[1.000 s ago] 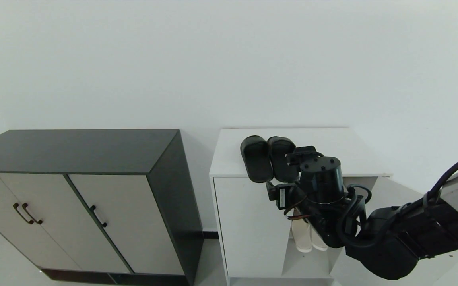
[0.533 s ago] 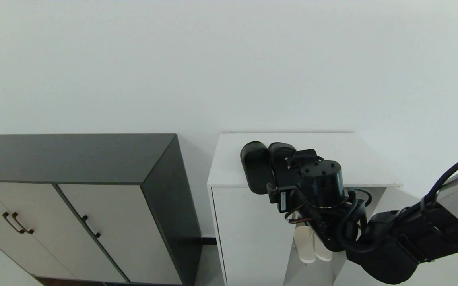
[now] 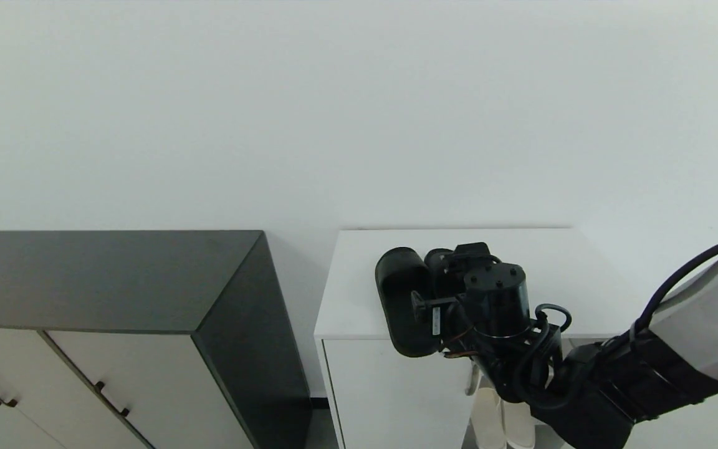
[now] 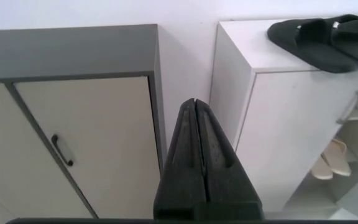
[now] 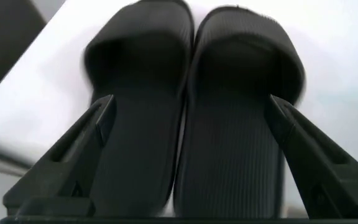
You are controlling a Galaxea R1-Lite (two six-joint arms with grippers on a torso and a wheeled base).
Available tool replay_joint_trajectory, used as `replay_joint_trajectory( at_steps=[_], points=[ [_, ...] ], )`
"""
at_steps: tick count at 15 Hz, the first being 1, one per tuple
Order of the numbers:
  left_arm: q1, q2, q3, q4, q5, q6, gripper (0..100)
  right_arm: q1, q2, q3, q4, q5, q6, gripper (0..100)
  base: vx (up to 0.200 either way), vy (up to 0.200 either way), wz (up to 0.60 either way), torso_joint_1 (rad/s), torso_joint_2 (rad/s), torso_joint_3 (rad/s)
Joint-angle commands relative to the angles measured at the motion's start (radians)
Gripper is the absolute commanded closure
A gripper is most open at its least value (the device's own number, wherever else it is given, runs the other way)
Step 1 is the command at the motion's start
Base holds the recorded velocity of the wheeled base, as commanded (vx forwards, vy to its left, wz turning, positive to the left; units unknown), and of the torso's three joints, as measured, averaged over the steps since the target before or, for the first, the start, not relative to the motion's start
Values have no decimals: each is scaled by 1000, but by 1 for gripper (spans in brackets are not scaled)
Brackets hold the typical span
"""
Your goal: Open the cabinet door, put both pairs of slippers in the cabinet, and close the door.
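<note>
Left jaws together; right jaws apart astride black slippers (image 5: 229,124) atop white cabinet (image 4: 278,124), beige pair (image 4: 333,159) inside.

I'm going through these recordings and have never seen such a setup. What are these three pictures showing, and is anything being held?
This is a robot with two arms, each ending in two fingers. The wide picture comes from a camera on its head, the other two from cameras on its wrists. The right arm's fingers are spread open on either side of a pair of black slippers lying on top of a white cabinet. Whether they already press on the slippers I cannot tell. The left arm's fingers are pressed shut and hold nothing, in front of a dark cabinet with closed doors. Pale slippers sit low inside the white cabinet.
</note>
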Motion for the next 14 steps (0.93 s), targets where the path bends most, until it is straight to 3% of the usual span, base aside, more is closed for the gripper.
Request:
replay_joint_trajectory(
  at_steps=[1, 5, 14],
  points=[
    [0, 1, 0, 0, 0, 0, 100, 0, 48, 10, -21, 3, 0, 0, 0, 0, 0, 0, 0, 0],
    [0, 1, 0, 0, 0, 0, 100, -1, 123, -21, -47, 8, 0, 0, 0, 0, 0, 0, 0, 0],
    [0, 1, 0, 0, 0, 0, 100, -70, 263, -266, -43, 26, -18, 0, 0, 0, 0, 0, 0, 0]
  ],
)
